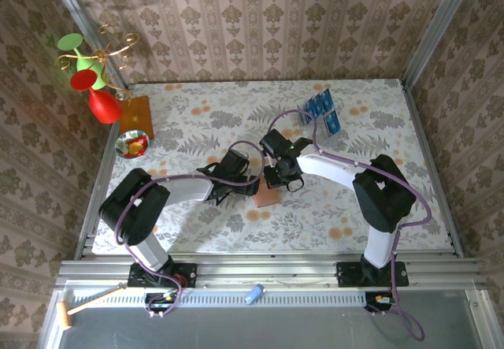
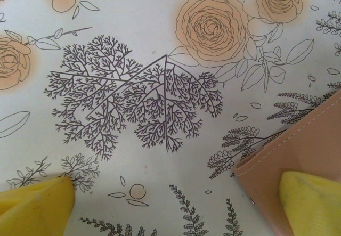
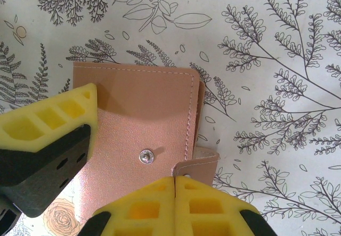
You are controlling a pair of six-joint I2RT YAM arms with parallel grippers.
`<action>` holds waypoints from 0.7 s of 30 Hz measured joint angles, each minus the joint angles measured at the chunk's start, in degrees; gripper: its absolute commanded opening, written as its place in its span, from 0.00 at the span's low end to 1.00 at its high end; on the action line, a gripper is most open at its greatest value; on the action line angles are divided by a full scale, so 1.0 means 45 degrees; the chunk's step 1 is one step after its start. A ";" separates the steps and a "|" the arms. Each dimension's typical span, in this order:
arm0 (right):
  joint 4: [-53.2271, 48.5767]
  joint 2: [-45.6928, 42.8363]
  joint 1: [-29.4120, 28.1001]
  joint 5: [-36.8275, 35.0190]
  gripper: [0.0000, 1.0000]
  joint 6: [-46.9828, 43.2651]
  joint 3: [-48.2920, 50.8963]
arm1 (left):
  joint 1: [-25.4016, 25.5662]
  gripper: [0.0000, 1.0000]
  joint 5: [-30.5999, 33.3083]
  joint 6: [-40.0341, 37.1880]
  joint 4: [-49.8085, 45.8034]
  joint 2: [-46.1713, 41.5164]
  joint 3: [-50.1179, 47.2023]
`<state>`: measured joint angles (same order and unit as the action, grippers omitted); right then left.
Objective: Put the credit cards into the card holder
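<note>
On the right gripper (image 3: 175,188), bottom middle of the right wrist view: yellow pads pressed flat together, nothing visible between them. Hangs directly over the wallet (image 3: 138,113), with the tips just below its snap stud (image 3: 146,155) and touching the small strap tab (image 3: 198,164) at lower right. Cannot tell whether any of that tab is nipped.

On the left gripper (image 2: 173,209), bottom of the left wrist view: fingers (image 2: 34,206) spread wide, one in the lower left corner over bare flowered cloth (image 2: 133,33), the other in the lower right corner over a corner of the wallet. Grips nothing. Shows too at the left edge of the right wrist view, as a yellow and black finger over the wallet's left side. Touching it or just above, cannot tell.

As for the wallet: lies flat on the cloth, salmon-pink, stitched along its edges. Sits near the middle of the top view, between the two gripper heads.

As for the cards (image 1: 321,109): stand on edge in a short blue row at the upper right of the table in the top view — well apart from the wallet and from both grippers.

Further out, at the upper left of the top view: red and green glasses (image 1: 83,79) on a gilt wire stand, a wooden board (image 1: 135,116) and a small bowl (image 1: 131,144).
</note>
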<state>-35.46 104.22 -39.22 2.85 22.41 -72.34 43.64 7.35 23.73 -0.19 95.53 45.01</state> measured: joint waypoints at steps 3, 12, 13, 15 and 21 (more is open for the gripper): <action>0.0029 0.0000 0.0005 0.0087 0.00 0.0005 0.0000 | 0.0000 1.00 0.0000 0.0000 0.0005 0.0000 0.0000; 0.0559 0.0010 0.0087 0.1316 0.00 0.0155 0.0000 | 0.0000 1.00 0.0000 0.0000 0.0010 0.0005 0.0000; 0.0588 0.0015 0.0087 0.1389 0.00 0.0160 0.0000 | 0.0000 1.00 0.0000 0.0000 0.0010 0.0005 0.0000; 0.0651 0.0068 0.0087 0.1520 0.00 0.0219 0.0000 | 0.0000 1.00 0.0000 0.0000 0.0010 0.0005 0.0000; 0.0835 0.0350 0.0087 0.1758 0.00 0.0398 0.0000 | 0.0000 1.00 0.0000 0.0000 0.0015 0.0005 0.0000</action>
<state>-31.70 105.80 -38.83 10.76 24.21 -72.34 43.64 7.35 23.73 -0.12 95.55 45.01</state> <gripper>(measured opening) 0.068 0.999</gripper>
